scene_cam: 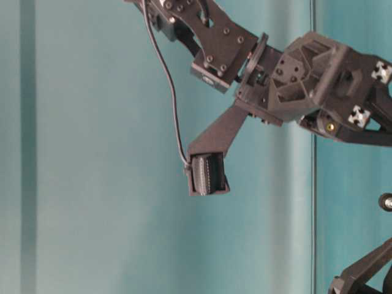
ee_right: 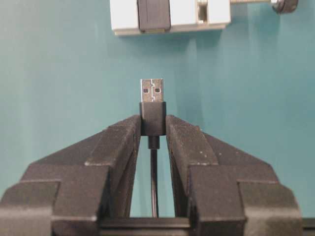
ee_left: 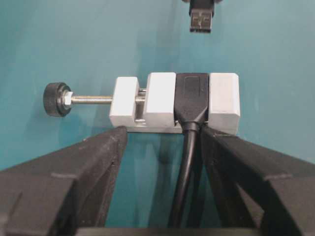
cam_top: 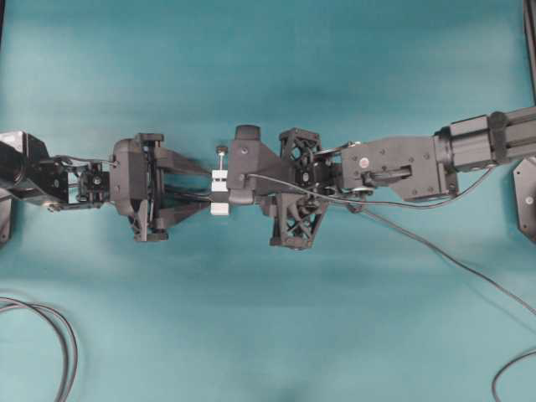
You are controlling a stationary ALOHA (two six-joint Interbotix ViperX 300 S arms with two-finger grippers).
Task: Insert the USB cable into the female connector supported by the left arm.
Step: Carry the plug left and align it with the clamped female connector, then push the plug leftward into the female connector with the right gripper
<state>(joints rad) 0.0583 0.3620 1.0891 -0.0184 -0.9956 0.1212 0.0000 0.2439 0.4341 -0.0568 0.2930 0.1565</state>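
overhead: left gripper [cam_top: 201, 186] and right gripper [cam_top: 239, 177] meet nose to nose at table centre, the female connector [cam_top: 219, 194] between them.

table-level: only the right arm shows clearly, its dark wrist camera hanging below on a bracket; the socket is hidden.

left wrist: fingers spread wide, clamped on the white block of the female connector [ee_left: 174, 103] (dark socket facing the plug above).

right wrist: fingers closed on the usb cable [ee_right: 152, 105], metal tip forward, near the socket but not in it, slightly off its line.

step: final approach. next move likely needs a small sideways correction, then a straight push.
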